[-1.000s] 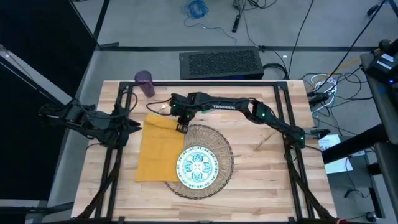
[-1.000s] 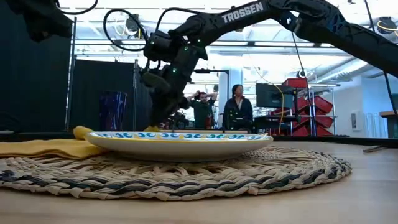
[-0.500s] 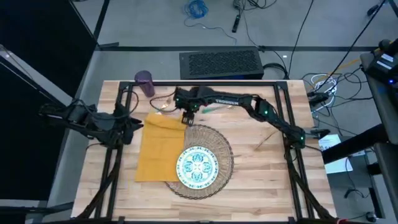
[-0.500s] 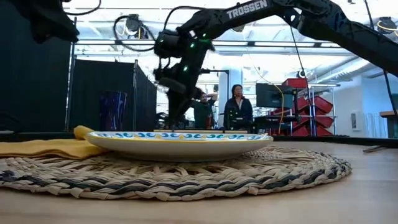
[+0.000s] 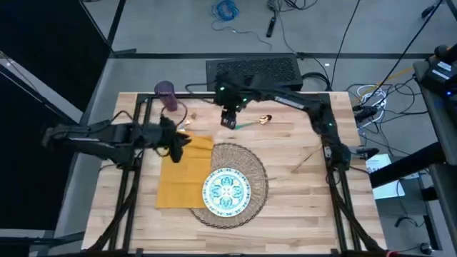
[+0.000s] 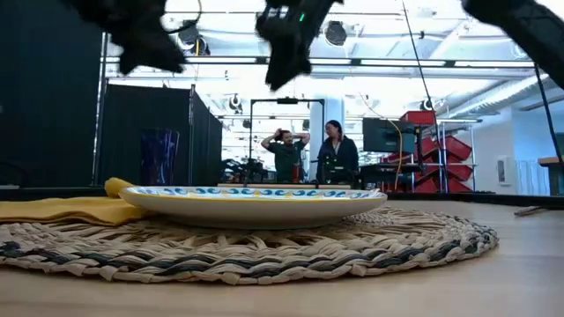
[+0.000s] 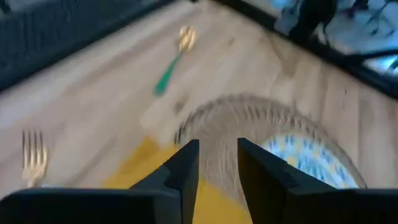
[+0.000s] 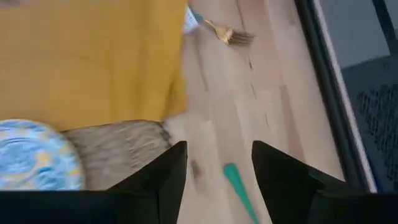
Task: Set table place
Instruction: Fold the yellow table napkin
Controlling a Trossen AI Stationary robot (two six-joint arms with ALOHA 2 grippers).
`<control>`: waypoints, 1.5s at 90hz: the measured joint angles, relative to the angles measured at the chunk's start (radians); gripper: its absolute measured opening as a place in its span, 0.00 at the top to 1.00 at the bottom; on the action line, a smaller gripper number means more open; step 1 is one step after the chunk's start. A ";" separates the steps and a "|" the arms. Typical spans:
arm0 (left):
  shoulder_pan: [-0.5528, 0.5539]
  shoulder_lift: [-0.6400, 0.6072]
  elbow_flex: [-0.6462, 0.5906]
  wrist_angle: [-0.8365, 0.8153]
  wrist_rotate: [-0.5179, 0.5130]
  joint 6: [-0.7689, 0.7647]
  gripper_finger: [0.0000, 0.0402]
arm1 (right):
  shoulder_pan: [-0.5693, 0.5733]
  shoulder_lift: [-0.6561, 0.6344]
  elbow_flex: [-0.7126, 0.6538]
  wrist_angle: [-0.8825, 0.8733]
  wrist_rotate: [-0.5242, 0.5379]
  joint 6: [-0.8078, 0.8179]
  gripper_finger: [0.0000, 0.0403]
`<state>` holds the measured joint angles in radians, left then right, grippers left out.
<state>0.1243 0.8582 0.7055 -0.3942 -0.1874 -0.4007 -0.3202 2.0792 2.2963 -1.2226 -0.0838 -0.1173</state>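
Observation:
The round woven placemat (image 5: 251, 171) lies on the table (image 5: 300, 207) with the white and teal plate (image 5: 227, 190) on it. The yellow napkin (image 5: 180, 175) lies flat to its left, its right edge under the plate's side. A teal-handled gold spoon (image 5: 255, 123) and a gold fork (image 5: 186, 124) lie beyond them, and the purple cup (image 5: 166, 93) stands at the far left corner. My left gripper (image 5: 180, 141) hovers open over the napkin's far edge. My right gripper (image 5: 228, 119) hangs open, high above the wood beside the spoon.
A thin gold piece (image 5: 305, 159) lies on the wood right of the placemat. Black rails (image 5: 330, 135) frame the table. People stand in the room beyond the far edge (image 6: 308, 154). Bare wood shows right of the placemat and along the near edge.
My right gripper has left the napkin's far right corner, risen, and gone toward the far edge and a little right, ending near the spoon. My left gripper has reached toward the right, from the table's left edge to above the napkin's far edge.

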 joint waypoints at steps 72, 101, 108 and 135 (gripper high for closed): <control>0.678 0.091 0.000 -0.551 0.366 0.117 0.77 | -0.036 -1.233 -1.264 0.691 0.061 0.135 0.59; 0.679 0.143 0.000 -0.529 0.292 0.091 0.77 | -0.067 -1.389 -1.432 0.701 0.061 0.185 0.59; 0.679 0.180 0.000 -0.519 0.307 0.092 0.77 | -0.066 -1.388 -1.432 0.694 0.060 0.192 0.59; 0.679 0.296 0.000 -0.478 0.340 0.129 0.68 | -0.066 -1.385 -1.432 0.695 0.060 0.194 0.59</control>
<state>0.8036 1.1546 0.7055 -0.8723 0.1521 -0.2715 -0.3866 0.6937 0.8646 -0.5275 -0.0235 0.0769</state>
